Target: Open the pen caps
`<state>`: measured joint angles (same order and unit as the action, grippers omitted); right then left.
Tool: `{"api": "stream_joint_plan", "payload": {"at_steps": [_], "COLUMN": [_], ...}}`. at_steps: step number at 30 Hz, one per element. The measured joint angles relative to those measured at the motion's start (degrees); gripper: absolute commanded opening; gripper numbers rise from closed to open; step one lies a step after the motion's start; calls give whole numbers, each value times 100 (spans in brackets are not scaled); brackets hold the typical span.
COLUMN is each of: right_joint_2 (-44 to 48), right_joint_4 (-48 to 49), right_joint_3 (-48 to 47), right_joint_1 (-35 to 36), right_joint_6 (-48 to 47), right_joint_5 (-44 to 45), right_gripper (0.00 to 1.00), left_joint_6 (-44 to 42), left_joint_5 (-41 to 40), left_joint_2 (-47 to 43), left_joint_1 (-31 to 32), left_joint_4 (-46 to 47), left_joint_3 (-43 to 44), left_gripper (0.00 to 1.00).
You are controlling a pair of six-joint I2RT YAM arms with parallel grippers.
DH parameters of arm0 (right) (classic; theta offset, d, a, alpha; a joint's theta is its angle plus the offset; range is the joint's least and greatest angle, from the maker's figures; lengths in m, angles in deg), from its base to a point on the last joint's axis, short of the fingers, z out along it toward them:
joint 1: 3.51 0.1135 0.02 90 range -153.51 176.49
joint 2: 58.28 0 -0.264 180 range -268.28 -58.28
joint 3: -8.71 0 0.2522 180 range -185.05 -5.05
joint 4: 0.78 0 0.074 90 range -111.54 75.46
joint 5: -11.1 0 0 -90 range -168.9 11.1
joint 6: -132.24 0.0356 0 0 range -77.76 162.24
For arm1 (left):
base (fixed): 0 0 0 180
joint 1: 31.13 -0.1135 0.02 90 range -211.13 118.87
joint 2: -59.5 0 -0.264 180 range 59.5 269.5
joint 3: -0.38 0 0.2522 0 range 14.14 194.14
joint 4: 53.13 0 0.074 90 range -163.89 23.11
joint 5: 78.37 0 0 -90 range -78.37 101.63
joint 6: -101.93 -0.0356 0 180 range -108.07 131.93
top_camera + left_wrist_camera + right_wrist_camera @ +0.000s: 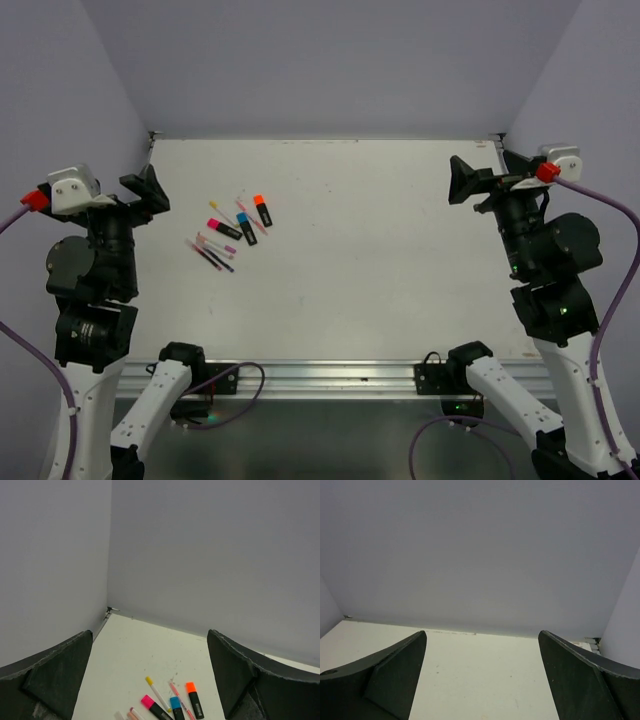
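A white tabletop [400, 250] is being occupied on its left half by a loose cluster of pens. Three stubby black highlighters [248, 233] are lying side by side, topped by an orange cap [258, 200], a blue cap [241, 217] and a pink cap [213, 223]. A thin white pen [222, 215] with a yellowish cap [213, 206] is lying just beyond them, and further thin pens [212, 252] are lying nearer, to the left.

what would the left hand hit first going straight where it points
Likely nothing close: the open left hand aims above the capped pens, so it would first meet the table beyond them or the back wall; depth is unclear.
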<state>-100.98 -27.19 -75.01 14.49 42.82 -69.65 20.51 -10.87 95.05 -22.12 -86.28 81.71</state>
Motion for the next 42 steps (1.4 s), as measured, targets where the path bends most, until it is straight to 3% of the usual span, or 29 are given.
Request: {"api": "stream_joint_plan", "payload": {"at_steps": [8, 13, 22, 29, 37, 42], "right_joint_2": [-57, -457, -957, -1449, -1934, -1982], "right_joint_4": [-46, -328, -942, -1346, -1578, -1534], "right_joint_3": [153, 256, 863, 1034, 1333, 1565], "right_joint_1": [0, 0, 0, 0, 0, 0], "right_joint_6": [494, 1152, 2186, 2579, 2837, 2953], "right_joint_5": [0, -4, -234, -299, -605, -822], "right_gripper": [99, 99, 98, 99, 98, 98], "left_joint_6": [195, 420, 1104, 1709, 2127, 2245], "left_joint_5": [122, 389, 1290, 1829, 1681, 1307], "left_joint_2": [166, 710, 2570, 4310, 6457, 7606], "left_joint_1": [0, 0, 0, 0, 46, 243], "left_joint_4": [-15, -269, -892, -787, -695, -654], "left_joint_3": [-131, -164, -214, -223, 973, 2111], "left_gripper": [100, 100, 100, 100, 99, 91]}}
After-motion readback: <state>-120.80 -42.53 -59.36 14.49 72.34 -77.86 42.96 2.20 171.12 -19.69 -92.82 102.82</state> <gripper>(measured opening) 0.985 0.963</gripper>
